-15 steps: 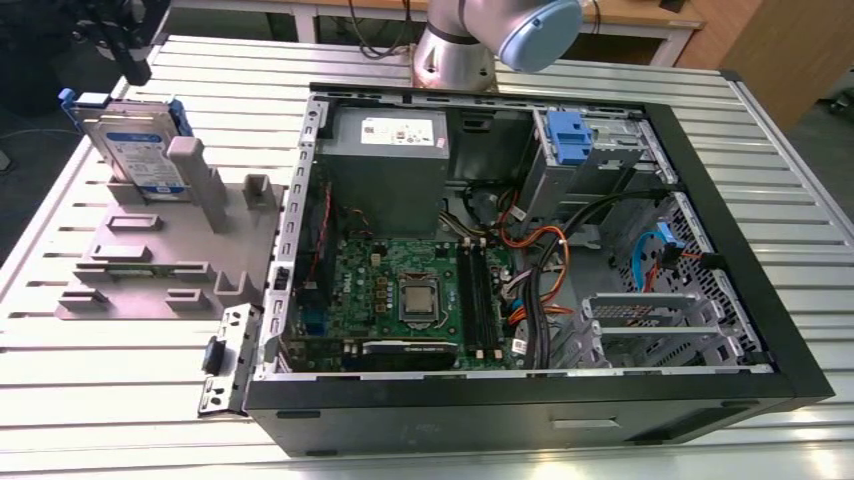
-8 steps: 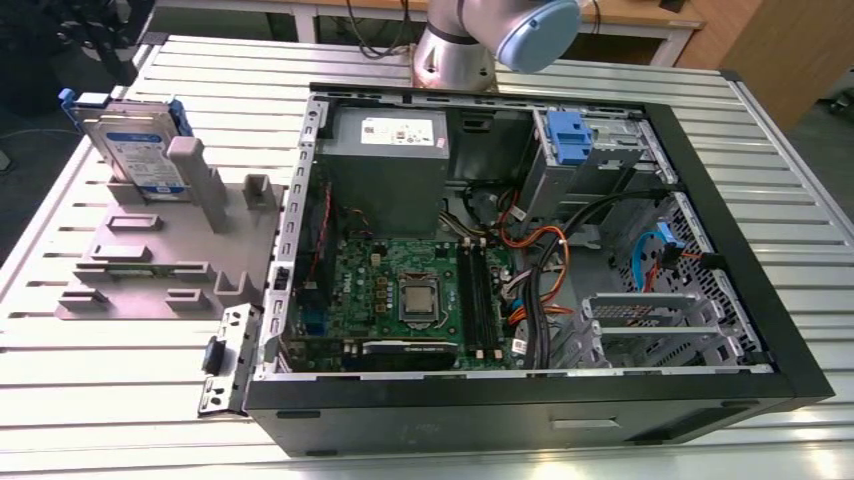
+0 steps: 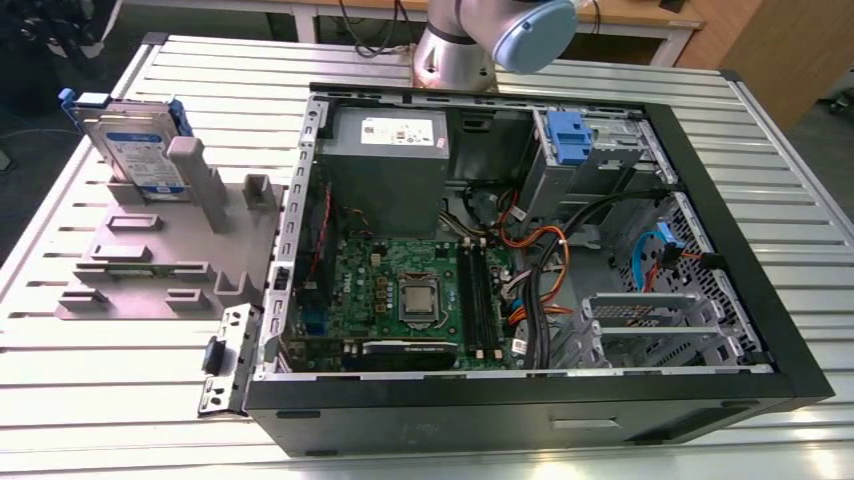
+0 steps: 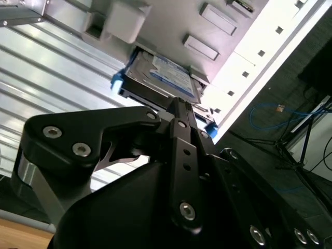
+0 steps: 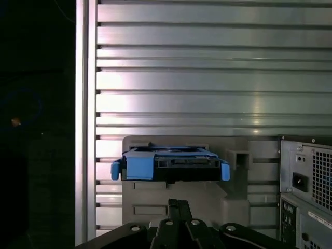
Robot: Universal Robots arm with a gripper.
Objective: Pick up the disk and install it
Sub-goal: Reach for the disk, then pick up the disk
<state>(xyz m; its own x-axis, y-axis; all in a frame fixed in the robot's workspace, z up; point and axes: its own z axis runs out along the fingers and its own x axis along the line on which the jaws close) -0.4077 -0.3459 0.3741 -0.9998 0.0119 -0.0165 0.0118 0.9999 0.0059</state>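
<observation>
Standing on edge in a slot of the grey fixture point(image 3: 147, 250), the disk point(image 3: 134, 150) sits on the slatted aluminium table point(image 3: 747, 150), at the exterior view's left of the open computer case point(image 3: 534, 405). In both wrist views the gripper point(image 5: 179, 203) point(image 4: 179, 101) points toward the disk point(image 5: 171, 166) point(image 4: 163, 78), clear of it, with its fingers drawn together and holding nothing. The arm point(image 3: 481, 40) rises behind the case.

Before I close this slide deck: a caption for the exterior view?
The disk stands upright in a grey holder beside the open computer case on a slatted table.
</observation>
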